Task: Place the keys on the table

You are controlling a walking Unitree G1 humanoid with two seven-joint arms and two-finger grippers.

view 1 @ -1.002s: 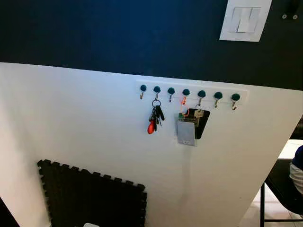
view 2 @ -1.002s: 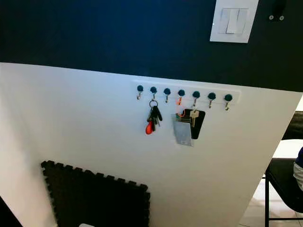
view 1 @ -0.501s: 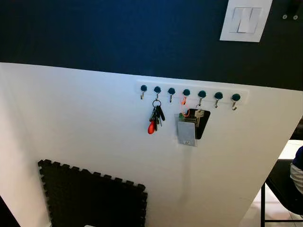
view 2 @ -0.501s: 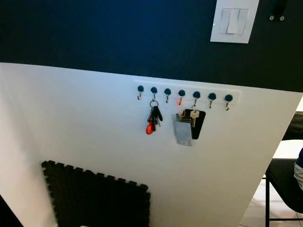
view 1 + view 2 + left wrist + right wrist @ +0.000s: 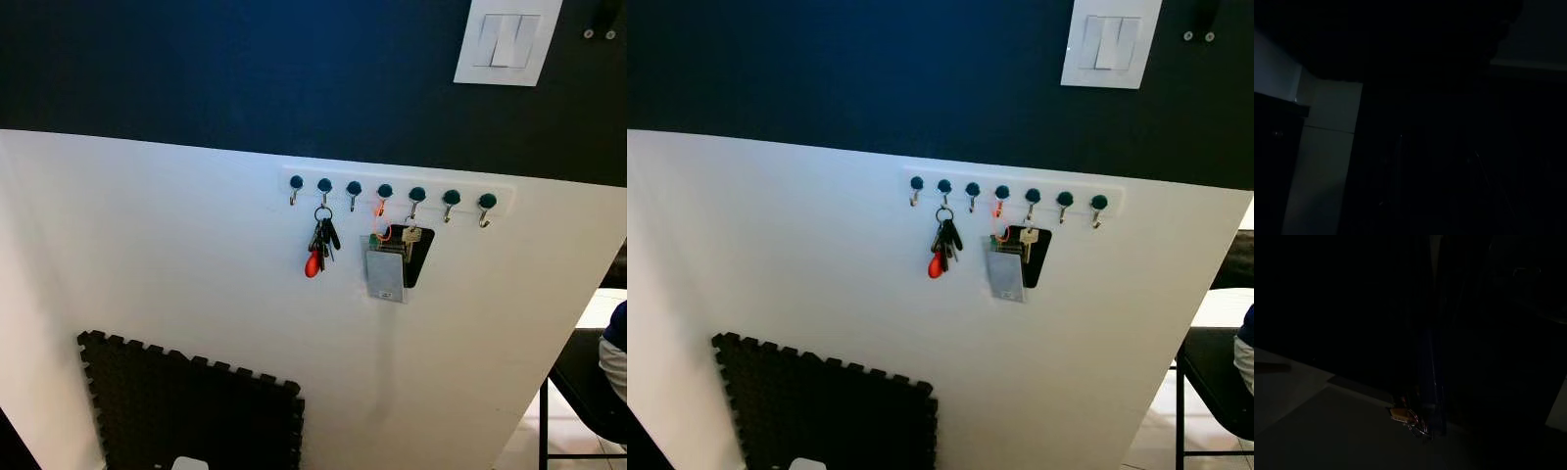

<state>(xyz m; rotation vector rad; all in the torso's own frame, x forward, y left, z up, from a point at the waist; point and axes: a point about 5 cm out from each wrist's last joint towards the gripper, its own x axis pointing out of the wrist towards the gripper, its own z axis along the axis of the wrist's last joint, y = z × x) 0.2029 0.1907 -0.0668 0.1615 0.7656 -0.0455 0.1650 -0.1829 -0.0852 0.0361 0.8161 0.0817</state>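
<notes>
1. Up front: hung from a white hook rail with seven teal knobs, on a two-tone wall, white below and dark blue above; hooks presumably there to keep small things off the floor and in easy reach.
2. Suspended from the second hook from the left: the keys, a dark bunch on a ring with a red tag at the bottom, hanging free against the white wall.
3. At 3 o'clock of that bunch, just beside it: a second set with a grey card, a silver key, an orange loop and a black holder, spread over the fourth and fifth hooks.
4. At 1 o'clock, well apart on the blue band: a white light switch.
5. At 7 o'clock, low against the wall: a black foam mat with jigsaw edges.
6. At 4 o'clock, at the frame's edge: part of a dark chair.
7. Both wrist views very dark; finger state of left and right grippers impossible to tell.
8. Judged stage: approach only, keys not yet taken down.
</notes>
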